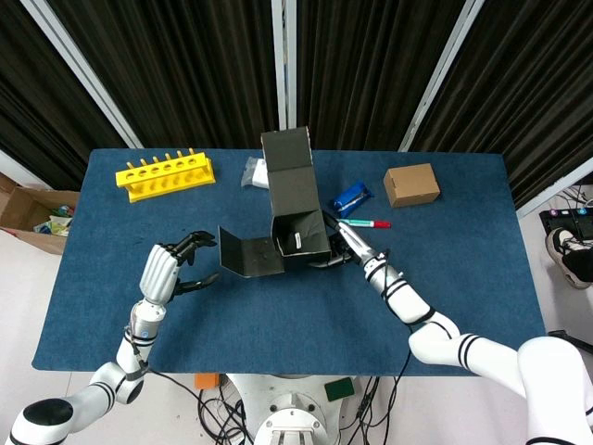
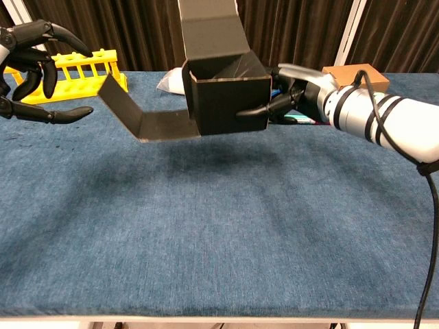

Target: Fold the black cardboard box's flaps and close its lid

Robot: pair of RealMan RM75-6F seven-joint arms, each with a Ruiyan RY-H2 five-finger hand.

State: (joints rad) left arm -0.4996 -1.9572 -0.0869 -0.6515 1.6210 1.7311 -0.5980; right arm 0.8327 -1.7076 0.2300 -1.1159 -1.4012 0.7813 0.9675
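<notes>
Black cardboard box [image 1: 298, 232] mid-table, lid up, pinched at right side by right hand [image 1: 350, 246]. Left hand [image 1: 176, 264] spread, empty, left of long flap [image 1: 248, 252]. Should push flap inward squarely, keeping box steady.

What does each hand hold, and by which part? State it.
The right hand grips the black cardboard box by its right side wall, thumb across the front. The left hand holds nothing, fingers spread beside the long flap.
</notes>
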